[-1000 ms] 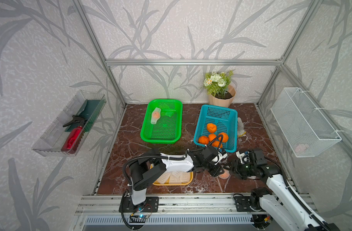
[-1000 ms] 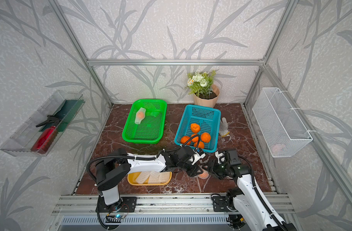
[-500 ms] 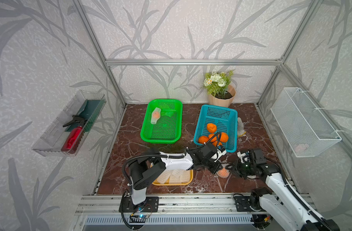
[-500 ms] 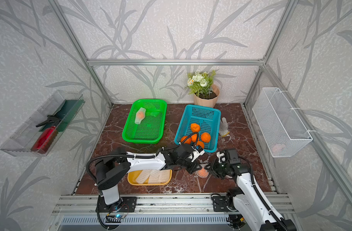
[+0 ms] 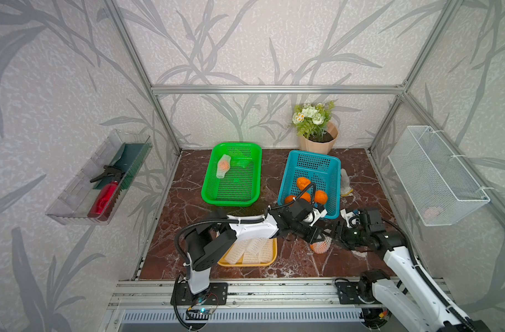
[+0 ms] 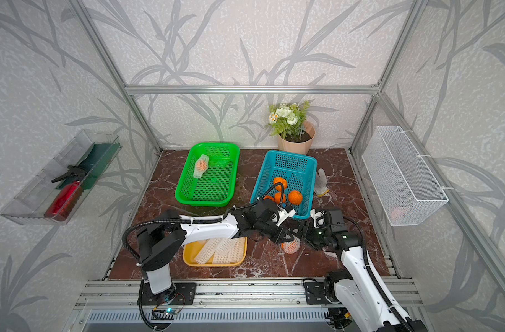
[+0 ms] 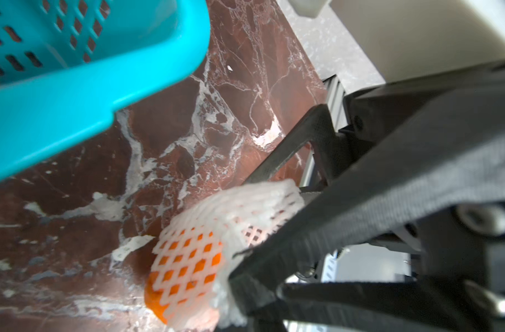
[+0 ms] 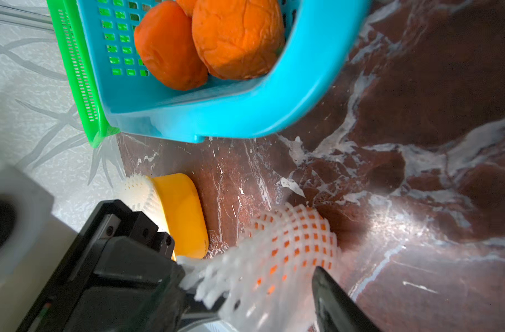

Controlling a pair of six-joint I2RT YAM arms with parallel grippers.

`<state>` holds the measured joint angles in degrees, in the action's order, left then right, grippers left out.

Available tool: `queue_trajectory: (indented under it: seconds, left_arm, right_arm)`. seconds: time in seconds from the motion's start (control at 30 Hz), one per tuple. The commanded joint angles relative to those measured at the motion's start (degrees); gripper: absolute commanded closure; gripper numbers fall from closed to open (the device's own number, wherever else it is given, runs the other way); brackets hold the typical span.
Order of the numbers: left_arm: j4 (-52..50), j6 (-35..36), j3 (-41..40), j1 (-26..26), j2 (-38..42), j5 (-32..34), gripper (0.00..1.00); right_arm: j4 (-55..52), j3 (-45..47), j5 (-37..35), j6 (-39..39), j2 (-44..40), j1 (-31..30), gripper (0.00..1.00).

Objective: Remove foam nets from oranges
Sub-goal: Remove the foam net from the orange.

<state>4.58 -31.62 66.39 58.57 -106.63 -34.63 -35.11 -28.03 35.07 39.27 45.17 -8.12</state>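
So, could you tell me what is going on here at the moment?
Both arms are working on one netted orange on the marble table, just in front of the blue basket. The left gripper is shut on the loose end of its foam net; the right gripper has another part of the net between its jaws. Five bare oranges lie in the blue basket, empty nets in the yellow tray, and a wrapped orange waits in the green basket.

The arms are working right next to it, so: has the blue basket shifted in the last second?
No. In both top views the blue basket keeps its spot and angle relative to the flower pot.
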Motion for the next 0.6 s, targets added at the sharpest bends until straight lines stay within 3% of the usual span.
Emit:
queue_trajectory:
  seconds: [0.0, 0.13, 0.33, 0.57]
  left_arm:
    - [6.59, -4.41, 1.56, -1.08, -1.20, -2.36, 1.00]
    - [7.69, -5.49, 1.16, -1.55, -0.29, -2.89, 1.00]
    - [8.84, -8.20, -0.40, -3.79, 2.92, -2.32, 1.00]
    - [-2.37, -5.04, 1.92, -4.73, 7.73, -1.76, 1.00]
  right_arm:
    - [-2.48, 0.03, 2.44, -0.95, -1.09, -0.65, 0.30]
    - [-2.23, -0.89, 2.36, -0.82, -1.87, -0.58, 0.29]
    - [-3.47, -3.05, 0.88, -1.82, -5.04, -0.58, 0.19]
    - [-3.79, -5.50, 1.66, -2.35, -7.11, -0.59, 0.12]
